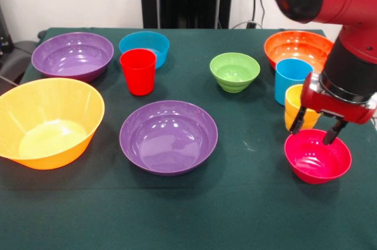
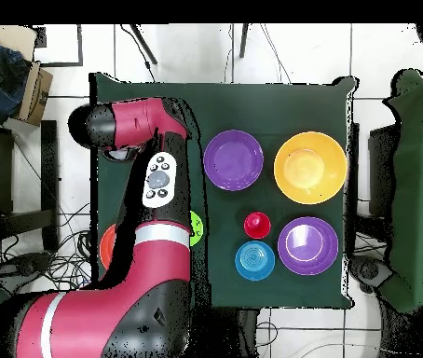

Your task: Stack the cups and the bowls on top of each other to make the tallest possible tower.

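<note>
In the front view my gripper is open and empty. It hangs just over the far rim of the magenta-pink bowl at the near right. The yellow cup stands right behind it, partly hidden by the fingers. The light blue cup and the orange bowl stand farther back. The green bowl, red cup, blue bowl, two purple bowls and the yellow-orange bowl stand apart, all upright. In the overhead view my arm hides the gripper.
The overhead view shows the purple bowl, yellow-orange bowl, red cup, blue bowl and second purple bowl on the green tablecloth. Slivers of the green bowl and orange bowl show beside the arm.
</note>
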Action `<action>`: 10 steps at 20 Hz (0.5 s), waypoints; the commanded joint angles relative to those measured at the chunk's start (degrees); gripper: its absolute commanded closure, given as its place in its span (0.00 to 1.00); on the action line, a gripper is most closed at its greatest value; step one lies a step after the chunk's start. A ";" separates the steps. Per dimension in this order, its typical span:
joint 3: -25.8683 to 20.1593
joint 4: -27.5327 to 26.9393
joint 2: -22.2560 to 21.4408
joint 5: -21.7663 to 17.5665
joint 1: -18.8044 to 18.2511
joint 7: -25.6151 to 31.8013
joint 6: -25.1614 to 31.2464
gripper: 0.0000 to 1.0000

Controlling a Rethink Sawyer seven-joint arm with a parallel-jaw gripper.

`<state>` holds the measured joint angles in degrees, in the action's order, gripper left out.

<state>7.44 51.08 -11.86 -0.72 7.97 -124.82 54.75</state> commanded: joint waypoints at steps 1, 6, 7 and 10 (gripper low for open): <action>-4.31 -4.60 0.95 -0.88 -0.04 1.23 5.20 0.00; -5.21 2.67 -1.48 -0.73 -1.55 2.36 -0.27 0.00; -5.38 3.80 -1.79 -0.68 -1.68 2.29 -1.21 0.00; -5.54 4.82 -2.35 -0.74 -2.15 2.71 -1.79 0.00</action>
<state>7.44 49.66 -12.42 -0.73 7.67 -124.82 55.89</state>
